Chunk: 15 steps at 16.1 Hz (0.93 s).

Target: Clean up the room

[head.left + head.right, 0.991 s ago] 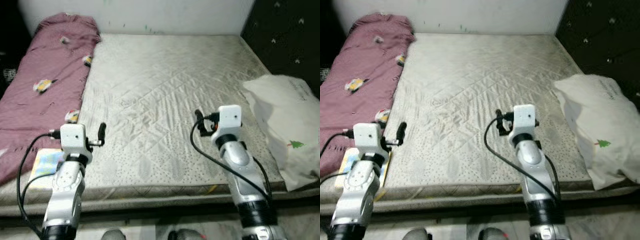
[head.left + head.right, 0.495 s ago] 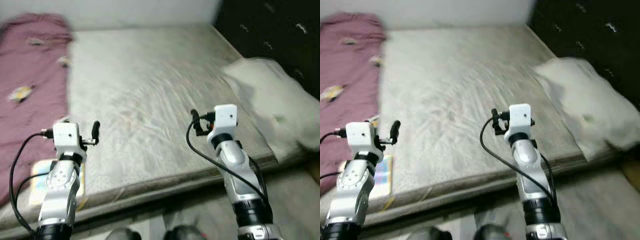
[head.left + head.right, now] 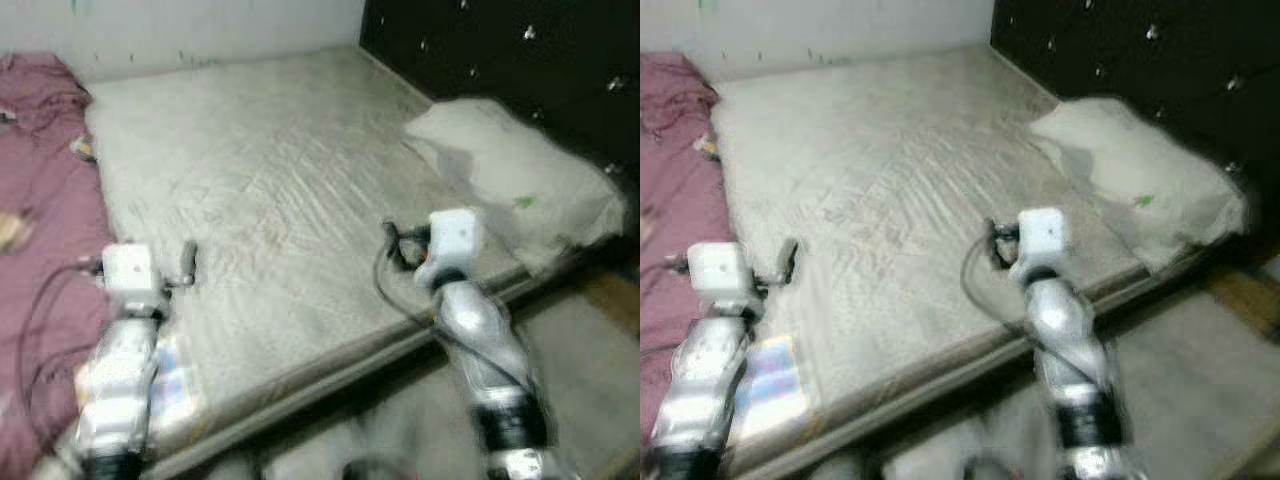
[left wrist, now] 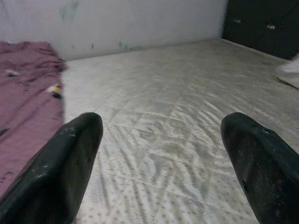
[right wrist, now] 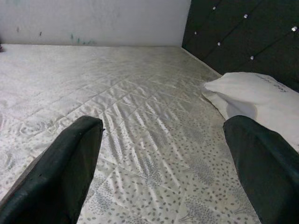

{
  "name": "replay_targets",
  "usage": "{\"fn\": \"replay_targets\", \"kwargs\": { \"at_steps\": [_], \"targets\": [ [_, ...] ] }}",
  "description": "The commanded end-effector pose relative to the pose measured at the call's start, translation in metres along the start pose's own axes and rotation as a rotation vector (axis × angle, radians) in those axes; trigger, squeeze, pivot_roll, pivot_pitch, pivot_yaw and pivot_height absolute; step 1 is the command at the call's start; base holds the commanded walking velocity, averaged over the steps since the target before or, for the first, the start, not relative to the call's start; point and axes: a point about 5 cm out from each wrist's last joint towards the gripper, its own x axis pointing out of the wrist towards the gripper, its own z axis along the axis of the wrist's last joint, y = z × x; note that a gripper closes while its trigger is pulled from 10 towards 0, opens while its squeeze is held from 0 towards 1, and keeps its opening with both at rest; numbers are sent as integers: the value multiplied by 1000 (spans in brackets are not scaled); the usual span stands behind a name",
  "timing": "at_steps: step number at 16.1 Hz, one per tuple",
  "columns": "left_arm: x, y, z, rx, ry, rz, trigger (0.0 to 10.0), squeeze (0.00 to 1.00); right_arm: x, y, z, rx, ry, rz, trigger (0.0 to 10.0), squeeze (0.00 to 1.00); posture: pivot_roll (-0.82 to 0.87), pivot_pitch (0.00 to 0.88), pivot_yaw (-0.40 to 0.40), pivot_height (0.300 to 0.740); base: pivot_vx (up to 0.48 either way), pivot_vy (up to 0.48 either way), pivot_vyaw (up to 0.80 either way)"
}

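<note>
**Q:** State the condition and position of each gripper.

**A:** The left gripper is released, its two black fingers spread wide with nothing between them. It is held above the near edge of the bare grey-white quilted mattress. The right gripper is likewise released and empty, held above the mattress nearer its right side.

**Q:** What lies around them?

**A:** A white pillow with a small green mark rests on the right edge of the mattress, against the black studded padded headboard. A crumpled mauve-pink quilt with small printed figures lies along the left side. A flat pale multicoloured item, too blurred to identify, lies at the near left edge, just beside the left arm. The head views are motion-blurred.
</note>
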Motion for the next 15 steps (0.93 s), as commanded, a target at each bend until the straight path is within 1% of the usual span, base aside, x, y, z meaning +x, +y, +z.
{"fn": "replay_targets", "kwargs": {
  "at_steps": [1, 3, 5, 7, 15],
  "targets": [
    [-1, 5, 1, 22, -6, 28, 10000, 0, 1, 3, 5, 9, -23, 11, 10000, 0, 34, 76, -21, 740, 0, 0, 0],
    [-1, 6, 1, 20, 1, 33, 10000, 0, 1, 4, 5, 13, -24, 15, 10000, 0, 36, 77, -19, 740, 0, 0, 0],
    [-1, 7, 0, 22, 1, 34, 10000, 0, 1, 5, 7, -8, -42, 36, 10000, 0, 36, 77, -19, 740, 0, 0, 0],
    [-1, 7, 0, 25, 3, 35, 10000, 0, 0, 9, 10, -31, -67, 68, 10000, 0, 37, 77, -17, 740, 0, 0, 800],
    [0, 7, -1, 28, 14, 35, 10000, 0, -1, 11, 9, -7, -63, 78, 10000, 0, 36, 77, -17, 740, 0, 0, 800]
  ]
}}
